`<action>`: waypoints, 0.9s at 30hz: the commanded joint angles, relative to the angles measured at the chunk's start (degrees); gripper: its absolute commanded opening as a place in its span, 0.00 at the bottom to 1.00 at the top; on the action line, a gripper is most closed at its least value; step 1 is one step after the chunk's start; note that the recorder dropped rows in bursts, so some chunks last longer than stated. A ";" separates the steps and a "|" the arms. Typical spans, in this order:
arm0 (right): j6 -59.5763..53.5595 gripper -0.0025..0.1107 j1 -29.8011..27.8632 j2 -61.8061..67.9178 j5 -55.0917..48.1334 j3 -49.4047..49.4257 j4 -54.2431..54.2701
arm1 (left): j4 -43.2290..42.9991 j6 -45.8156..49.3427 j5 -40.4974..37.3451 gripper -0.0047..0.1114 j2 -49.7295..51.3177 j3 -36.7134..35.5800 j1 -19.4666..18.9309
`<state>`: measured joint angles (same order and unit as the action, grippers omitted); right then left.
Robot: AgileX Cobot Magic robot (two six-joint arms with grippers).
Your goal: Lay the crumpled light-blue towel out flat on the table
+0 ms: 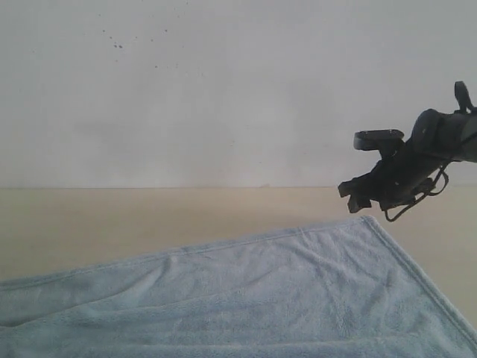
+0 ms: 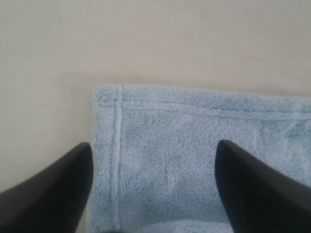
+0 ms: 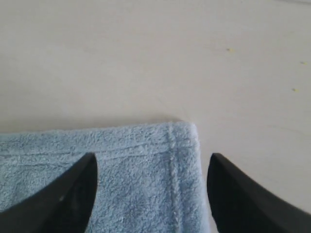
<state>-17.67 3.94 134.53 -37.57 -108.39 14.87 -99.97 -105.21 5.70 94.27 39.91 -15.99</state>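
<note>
The pale-blue towel lies spread over the near part of the beige table, with soft folds toward its left side. My right gripper hangs open just above the towel's far right corner, holding nothing. The left gripper is outside the exterior view. Its wrist view shows it open over another hemmed towel corner, dark fingers spread wide, nothing between them. No care tag shows.
A plain white wall rises behind the table. Bare table surface runs beyond the towel's far edge and to the right of it.
</note>
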 commanded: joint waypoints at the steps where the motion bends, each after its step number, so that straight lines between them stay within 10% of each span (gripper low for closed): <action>1: 3.36 0.57 0.57 1.62 -0.04 -0.33 -5.26 | 0.03 0.61 0.23 0.61 0.05 0.27 0.04; 11: 3.80 0.56 0.66 4.11 0.58 -0.33 -5.45 | 0.03 0.61 0.25 0.61 0.05 0.51 0.04; 21: 5.77 0.02 0.66 4.30 -1.39 -0.33 -5.45 | 0.03 2.15 1.82 0.61 0.05 1.27 0.04; 27: 6.95 0.03 0.66 3.26 -4.05 -0.22 -5.57 | 0.03 2.90 1.12 0.61 0.05 1.27 0.04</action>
<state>-11.11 4.62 138.77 -39.04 -108.50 10.02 -100.08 -102.86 7.20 94.37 40.95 -15.99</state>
